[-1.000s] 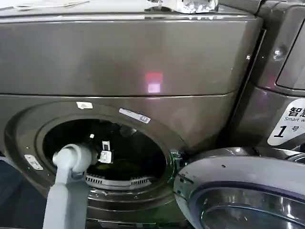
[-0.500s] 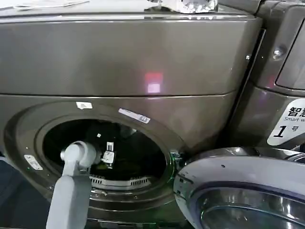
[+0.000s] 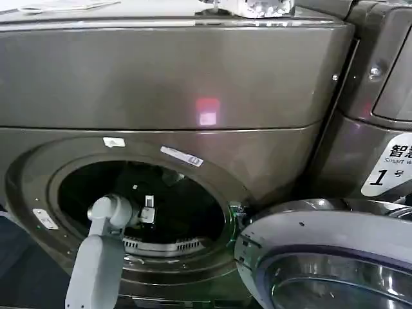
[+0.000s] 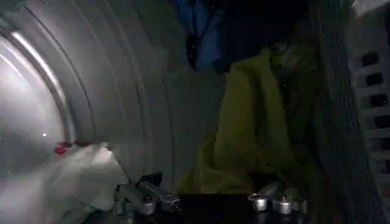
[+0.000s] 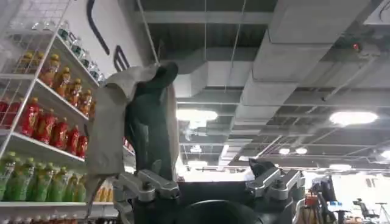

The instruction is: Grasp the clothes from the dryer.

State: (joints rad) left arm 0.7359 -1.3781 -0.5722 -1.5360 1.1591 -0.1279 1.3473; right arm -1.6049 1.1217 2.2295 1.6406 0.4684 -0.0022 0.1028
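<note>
Clothes: at least 3 in my dryer (image 3: 193,84) drum; 1 yellow-green (image 4: 256,128), 1 white (image 4: 61,189), 1 blue
Left gripper (image 4: 210,201): jaws wide, holding nothing, near the yellow-green piece
Right gripper (image 5: 210,185): jaws spread, a grey-green cloth (image 5: 131,122) draped over 1 finger

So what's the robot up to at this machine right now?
The robot is reaching its left arm through the open mouth of the dryer, whose door hangs open to the right. Inside the drum, the left gripper is open, with a yellow-green cloth just ahead of it and a white cloth off to one side. Nothing is gripped there yet. The right gripper is raised toward the ceiling with a grey cloth draped on one finger.
</note>
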